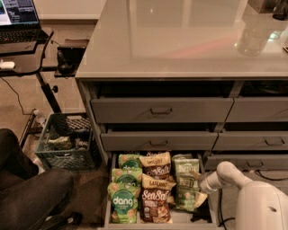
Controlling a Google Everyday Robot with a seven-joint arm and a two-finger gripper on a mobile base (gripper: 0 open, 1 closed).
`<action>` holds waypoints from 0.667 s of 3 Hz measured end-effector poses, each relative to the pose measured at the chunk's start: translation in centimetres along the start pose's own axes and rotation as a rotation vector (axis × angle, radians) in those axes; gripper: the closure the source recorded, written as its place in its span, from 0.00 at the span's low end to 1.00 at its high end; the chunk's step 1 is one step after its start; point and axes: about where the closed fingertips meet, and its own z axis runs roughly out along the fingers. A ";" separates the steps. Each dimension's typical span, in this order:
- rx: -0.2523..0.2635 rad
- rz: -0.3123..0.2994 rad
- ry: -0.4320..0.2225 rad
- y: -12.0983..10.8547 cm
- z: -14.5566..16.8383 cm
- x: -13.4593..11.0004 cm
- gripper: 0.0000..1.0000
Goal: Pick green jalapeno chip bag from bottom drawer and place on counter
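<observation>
The bottom drawer (108,203) stands pulled open at the foot of the grey cabinet. It holds three rows of snack bags. The right row has two pale olive-green jalapeno chip bags, one at the back (186,167) and one in front of it (185,194). Bright green "dang" bags (123,202) fill the left row and brown "Sea Salt" bags (155,197) the middle row. My gripper (198,198) reaches down from the white arm (225,174) into the right side of the drawer, at the right edge of the front jalapeno bag. The glossy grey counter (180,40) spans the top.
Two shallower grey drawers (161,110) with dark pulls sit above, slightly open. A crate (67,146) stands on the floor at the left, beside a black laptop desk (27,49). A seated person's dark-clad legs fill the lower left. Objects stand on the counter's far right corner (270,6).
</observation>
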 end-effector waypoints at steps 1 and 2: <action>0.004 -0.023 0.004 0.0 0.9 -0.3 0.00; 0.009 -0.035 0.016 -0.2 2.1 0.2 0.00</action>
